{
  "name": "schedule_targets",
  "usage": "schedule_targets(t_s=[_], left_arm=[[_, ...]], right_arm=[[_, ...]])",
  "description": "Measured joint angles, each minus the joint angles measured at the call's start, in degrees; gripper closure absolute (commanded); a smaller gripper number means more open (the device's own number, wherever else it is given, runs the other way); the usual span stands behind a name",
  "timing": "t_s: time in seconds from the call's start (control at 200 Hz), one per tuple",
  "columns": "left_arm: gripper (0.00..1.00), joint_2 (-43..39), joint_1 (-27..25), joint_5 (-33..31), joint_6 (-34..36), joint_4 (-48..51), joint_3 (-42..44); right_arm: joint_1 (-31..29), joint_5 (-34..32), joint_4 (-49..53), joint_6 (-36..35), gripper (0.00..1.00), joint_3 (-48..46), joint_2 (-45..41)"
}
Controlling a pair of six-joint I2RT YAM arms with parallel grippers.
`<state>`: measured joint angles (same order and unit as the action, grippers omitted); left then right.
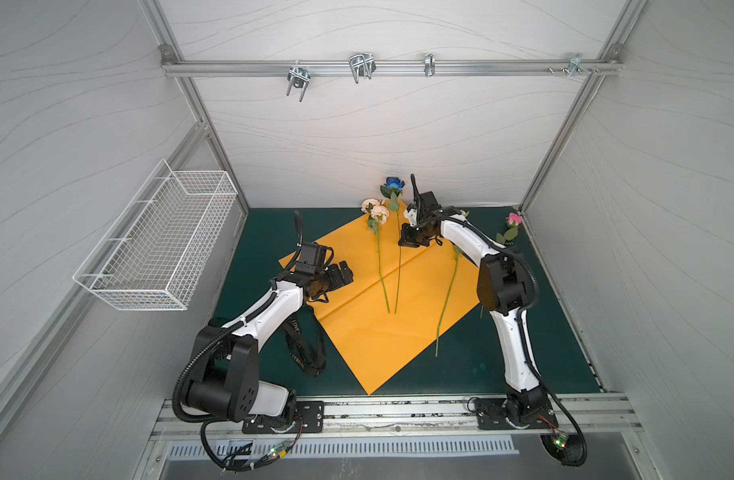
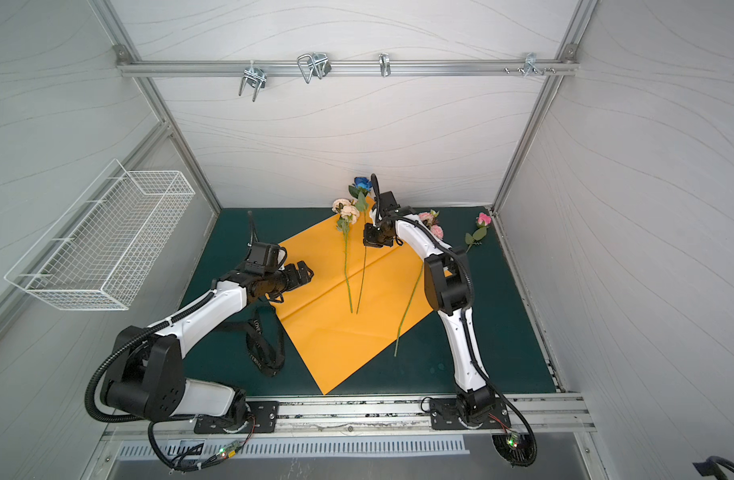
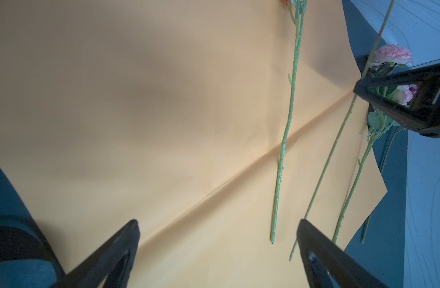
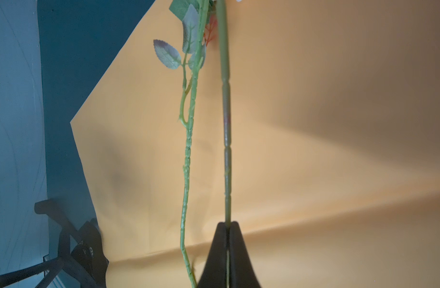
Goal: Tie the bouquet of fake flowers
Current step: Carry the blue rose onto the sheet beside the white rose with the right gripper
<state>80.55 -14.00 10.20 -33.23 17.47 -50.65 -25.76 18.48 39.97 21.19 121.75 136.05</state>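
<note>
Pinching the blue flower [image 1: 394,183] by its stem is the right pincer [image 4: 228,226]; the left pincer [image 3: 217,223] is spread wide; the fake flowers [image 1: 375,210] lie apart, mostly on orange paper [image 1: 357,332], near the bench's [image 1: 461,374] back edge

**L open, R pinched shut**

L arm: sits low, elbow bent, forearm reaching fwd and in twd centre. Left gripper [image 1: 348,273] slants down, jaws spread wide w/ nothing betw. them; the L wrist view shows both fingers [image 3: 124,239] far apart.

R arm: lower link rises steeply from base, elbow high, forearm slopes fwd and inward, wrist bent down. Right gripper [image 1: 405,242] points down, fingers [image 4: 219,244] pressed together on a thin flower stem [image 4: 227,162].

The 2 grippers are well apart in both top views.
</note>
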Motion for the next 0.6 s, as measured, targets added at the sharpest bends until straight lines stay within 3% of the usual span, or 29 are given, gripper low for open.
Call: schedule_targets(t_s=[0.245,0.49,0.6], left_arm=[[0.01,0.09,0.0,-0.02,0.04,0.02,0.0],[0.01,0.7,0.0,-0.04,0.11,0.02,0.0],[0.01,1.25,0.0,-0.04,0.11,0.02,0.0]], right_arm=[[0.0,3.28,-0.04,0.31,1.0,9.31,8.72],[0.0,5.25,0.35,0.48,0.99,11.04,12.0],[0.0,6.29,0.98,0.52,0.86,10.91,12.04]])
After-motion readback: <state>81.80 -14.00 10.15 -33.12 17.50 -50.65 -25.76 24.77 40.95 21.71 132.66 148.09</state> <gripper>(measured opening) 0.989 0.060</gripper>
